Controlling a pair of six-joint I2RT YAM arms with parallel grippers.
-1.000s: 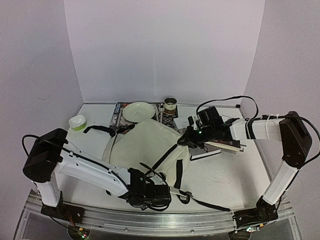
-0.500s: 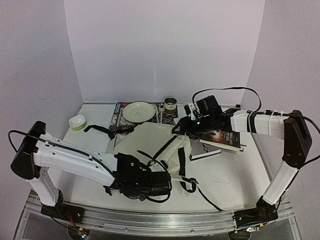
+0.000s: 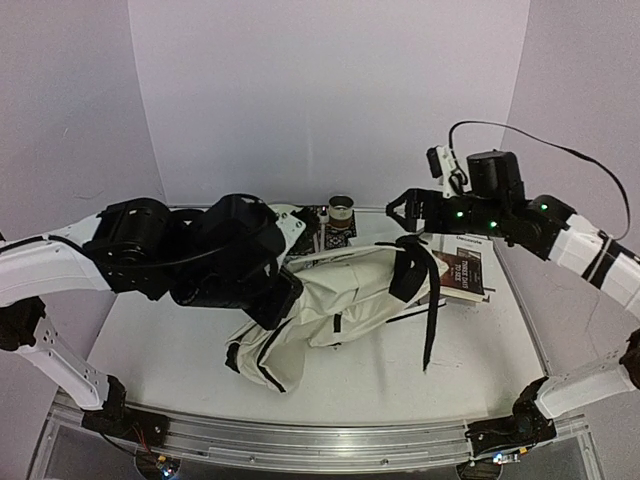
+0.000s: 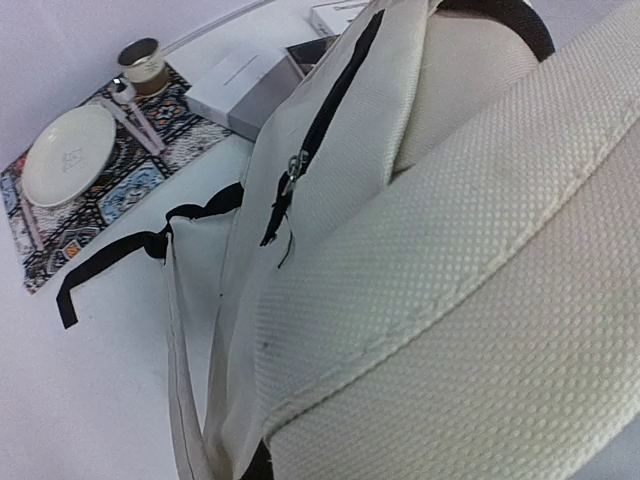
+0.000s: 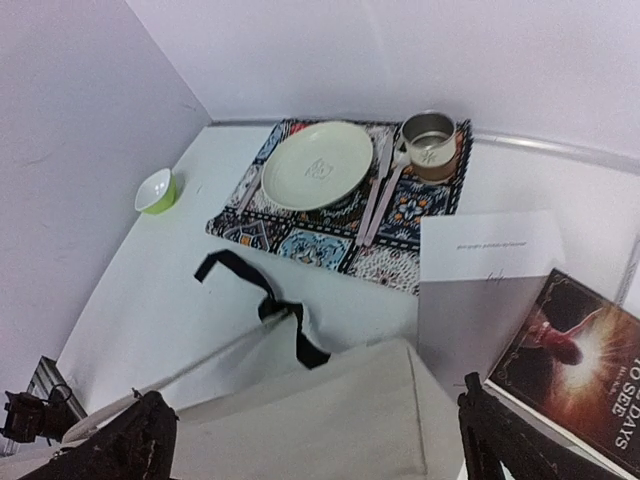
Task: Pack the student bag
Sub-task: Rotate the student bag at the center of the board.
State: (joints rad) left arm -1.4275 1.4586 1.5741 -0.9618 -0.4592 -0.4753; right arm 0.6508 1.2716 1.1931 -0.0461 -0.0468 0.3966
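The student bag [image 3: 350, 290] is a large cream fabric backpack with black straps and zips. It hangs lifted off the table, slung from lower left up to the right. My left gripper [image 3: 283, 297] is shut on its left part. In the left wrist view the cream weave [image 4: 450, 260] fills the centre and right and hides the fingers. My right gripper [image 3: 405, 215] hovers open over the bag's right end. Its two black fingertips [image 5: 130, 440] stand wide apart, with bag cloth [image 5: 330, 420] below them. A black strap [image 3: 431, 310] dangles from that end.
A patterned placemat [image 5: 300, 240] at the back holds a cream plate [image 5: 317, 165], cutlery and a metal cup [image 5: 430, 145]. A green bowl [image 5: 156, 190] sits at the back left. A white box [image 5: 490, 250] and a dark book [image 3: 462, 270] lie to the right of the bag.
My left gripper closed on the bag and rose, hauling it off the table. My right gripper let go, opened wide and lifted up and to the right.
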